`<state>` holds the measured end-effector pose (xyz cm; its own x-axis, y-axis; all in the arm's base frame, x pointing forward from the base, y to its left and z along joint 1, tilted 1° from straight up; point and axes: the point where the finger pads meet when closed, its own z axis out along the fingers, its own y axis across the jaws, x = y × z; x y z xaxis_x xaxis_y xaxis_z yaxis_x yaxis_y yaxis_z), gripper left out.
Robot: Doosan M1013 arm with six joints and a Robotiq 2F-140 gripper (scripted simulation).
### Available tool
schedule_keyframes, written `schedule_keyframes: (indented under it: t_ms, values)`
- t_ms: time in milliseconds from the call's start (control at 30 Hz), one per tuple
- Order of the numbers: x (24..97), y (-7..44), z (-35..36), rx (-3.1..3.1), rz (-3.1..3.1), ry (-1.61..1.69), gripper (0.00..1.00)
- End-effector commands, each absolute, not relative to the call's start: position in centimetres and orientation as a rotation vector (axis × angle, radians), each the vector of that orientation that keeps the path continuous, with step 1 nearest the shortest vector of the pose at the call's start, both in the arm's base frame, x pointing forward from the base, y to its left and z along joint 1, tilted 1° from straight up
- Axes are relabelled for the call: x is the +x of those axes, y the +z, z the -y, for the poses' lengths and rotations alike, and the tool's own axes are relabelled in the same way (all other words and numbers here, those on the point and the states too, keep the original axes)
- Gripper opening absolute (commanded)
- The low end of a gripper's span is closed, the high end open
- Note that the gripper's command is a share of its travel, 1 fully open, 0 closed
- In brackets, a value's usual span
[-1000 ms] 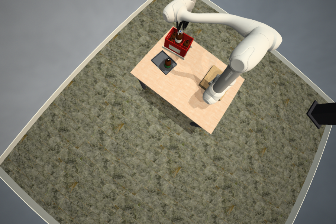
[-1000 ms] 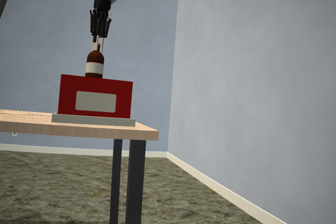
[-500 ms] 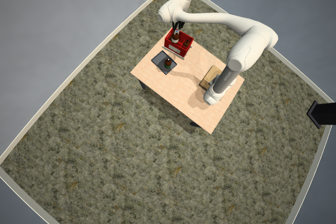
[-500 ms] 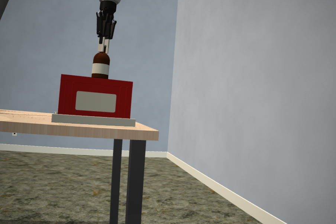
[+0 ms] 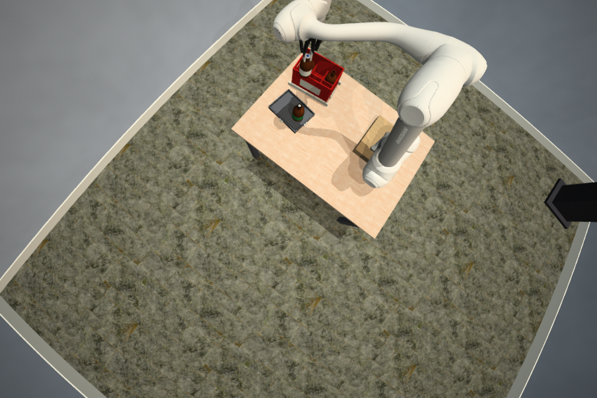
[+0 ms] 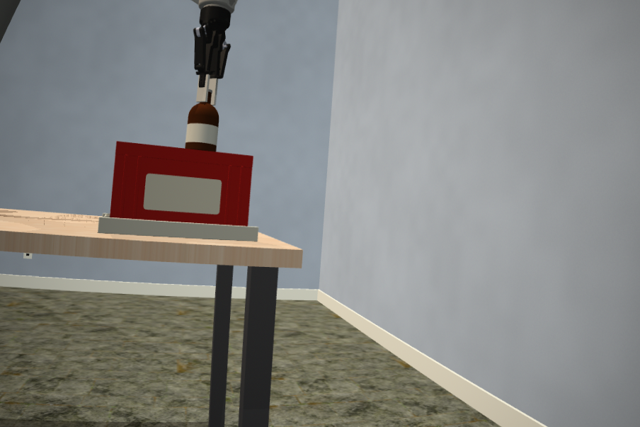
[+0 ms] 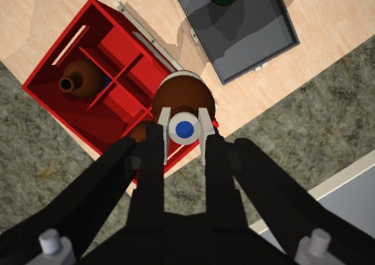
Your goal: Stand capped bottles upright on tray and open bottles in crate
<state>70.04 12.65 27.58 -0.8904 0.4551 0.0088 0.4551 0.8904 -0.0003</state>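
Observation:
My gripper is shut on the neck of a brown capped bottle with a white band and a blue-topped white cap. It holds the bottle upright above the red crate, as the side view shows. An open brown bottle stands in a far compartment of the crate. Another brown bottle shows partly under my fingers in the crate. The dark grey tray lies beside the crate, and a brown bottle with a green band stands on it.
The crate rests on a grey base plate at the table's corner, close to the table edge. A cardboard-coloured block lies by the arm's base.

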Motion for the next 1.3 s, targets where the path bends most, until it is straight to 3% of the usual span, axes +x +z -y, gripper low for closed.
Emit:
schedule_keyframes:
  t_ms: [0, 1267]
  values:
    - [70.6, 27.6, -13.5, -0.733, 3.046, -0.003, 0.0]
    - [69.7, 27.5, -19.2, -0.733, 3.046, -0.003, 0.0]
